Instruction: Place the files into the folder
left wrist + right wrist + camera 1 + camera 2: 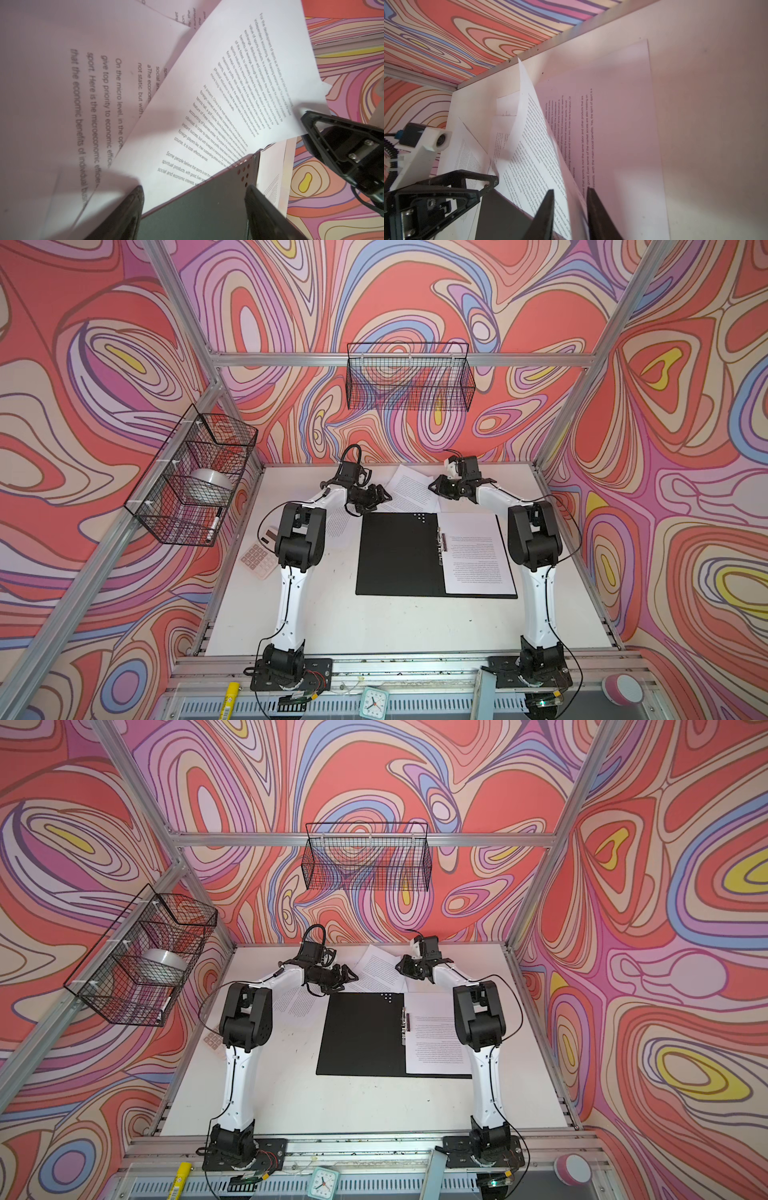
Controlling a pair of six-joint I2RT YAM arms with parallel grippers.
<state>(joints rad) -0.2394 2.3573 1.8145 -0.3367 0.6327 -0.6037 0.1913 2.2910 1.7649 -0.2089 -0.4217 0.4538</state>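
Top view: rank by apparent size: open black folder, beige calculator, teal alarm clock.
1. Open black folder, clearly largest.
2. Beige calculator, partly hidden behind the left arm.
3. Teal alarm clock, slightly smaller, though it sits nearer the camera, so this ranking is unsure.

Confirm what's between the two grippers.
A printed sheet, partly curled up off the table, fills the gap between the left gripper and the right gripper. Both top views show it, and the right wrist view shows the curl.

I see walls point(395, 290): swirled red, pink, lilac | frame point(399, 359): aluminium rails | table point(374, 622): white | wire baskets point(409, 377) on back and left walls
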